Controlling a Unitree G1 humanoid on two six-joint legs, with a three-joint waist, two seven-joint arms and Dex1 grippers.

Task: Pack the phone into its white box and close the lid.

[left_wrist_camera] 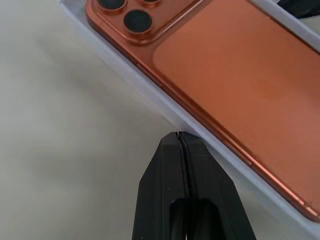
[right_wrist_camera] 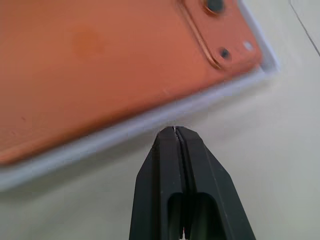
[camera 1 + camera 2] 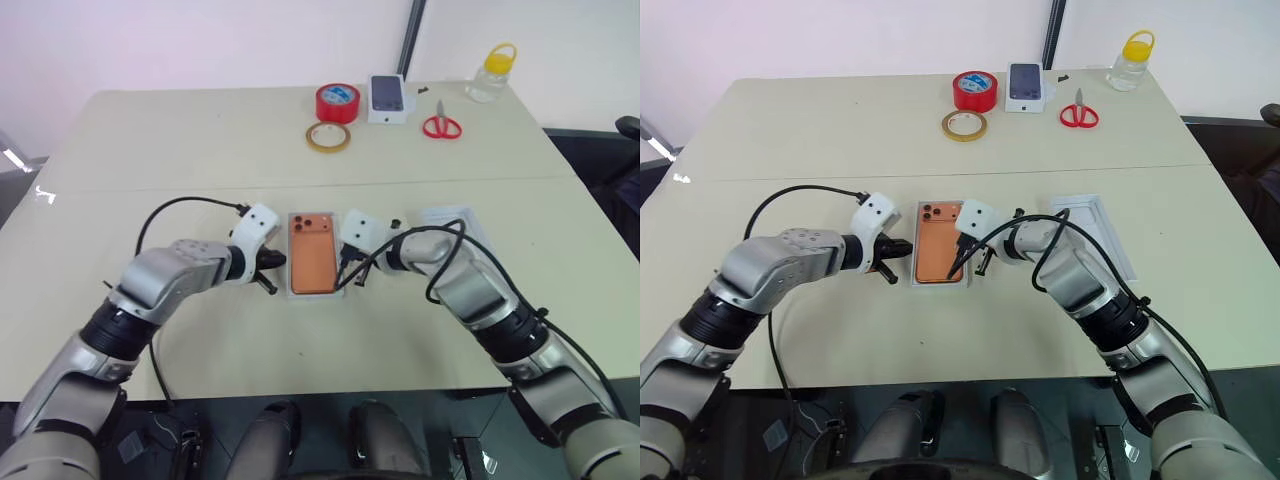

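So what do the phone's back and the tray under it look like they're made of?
The phone: orange back with a soft satin sheen, probably frosted glass or anodised metal; I can't tell which. The white box: matte white thin low rim, looks like cardboard, though it could be plastic.

— What's hemming me in?
— My left gripper (image 3: 268, 272) and right gripper (image 3: 347, 272), both pinched closed, flank the white box (image 3: 297, 292) holding the phone (image 3: 312, 262).
— Open room?
— Bare table (image 3: 200, 160) behind it; the tape rolls (image 3: 337, 102) stand well apart.
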